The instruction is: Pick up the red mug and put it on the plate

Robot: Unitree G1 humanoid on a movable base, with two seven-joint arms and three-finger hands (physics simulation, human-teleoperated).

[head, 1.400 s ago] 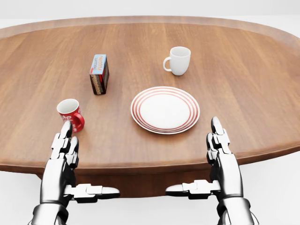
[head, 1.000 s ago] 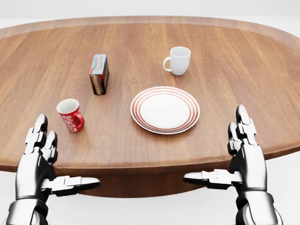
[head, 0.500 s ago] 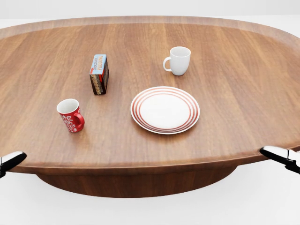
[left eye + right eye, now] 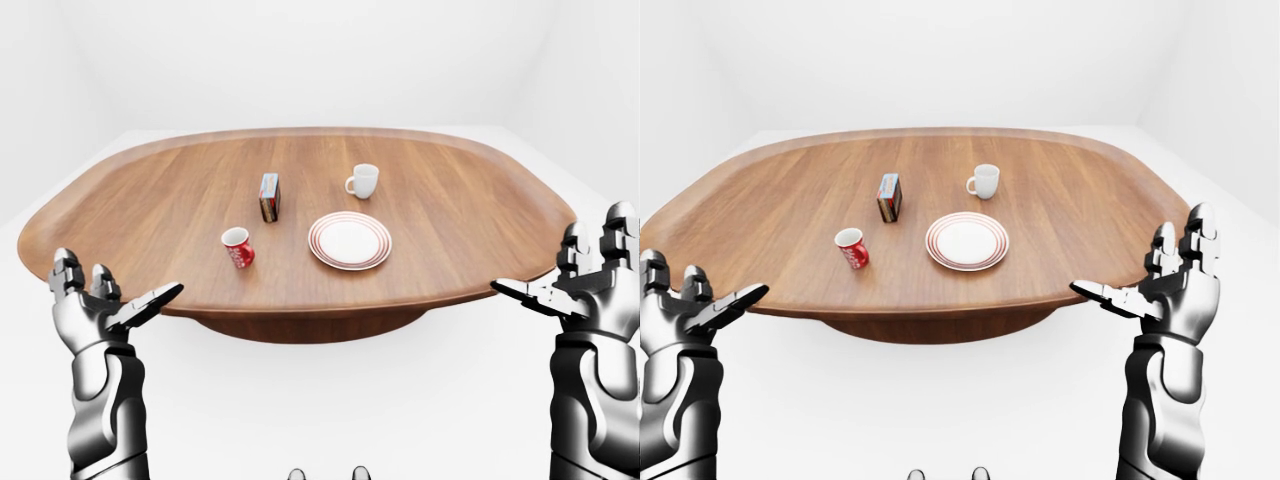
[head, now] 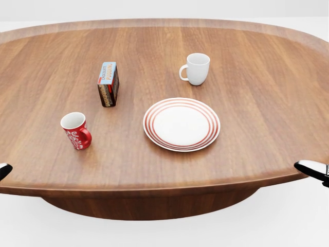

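- The red mug (image 5: 77, 130) stands upright on the wooden surface (image 5: 257, 92), left of the striped plate (image 5: 181, 124) in the head view and clear of it, not yet touched.
- Its handle points toward the lower right in that view, roughly toward the plate; its mouth faces up.
- My left hand (image 4: 100, 305) hovers off the surface's near edge, well left of the plate, fingers spread and holding nothing.
- My right hand (image 4: 585, 280) mirrors it on the plate's other side, also spread and empty.
- Above the plate in the head view sit a white mug (image 5: 197, 68) and, up to its left, a small printed box (image 5: 108, 83); both are distractors.
- The step in hand, as I judge it, is moving my body forward to the table; my left hand is the nearer one.
- I would come in from the mug's left, away from the handle, and close round the body, keeping it upright.
- The box stands just above the mug, so I should keep my fingers low and not sweep past.
- Whether the mug's base is wholly flat I cannot quite tell at this size, so I would lift slowly, then carry it rightward onto the plate's middle.
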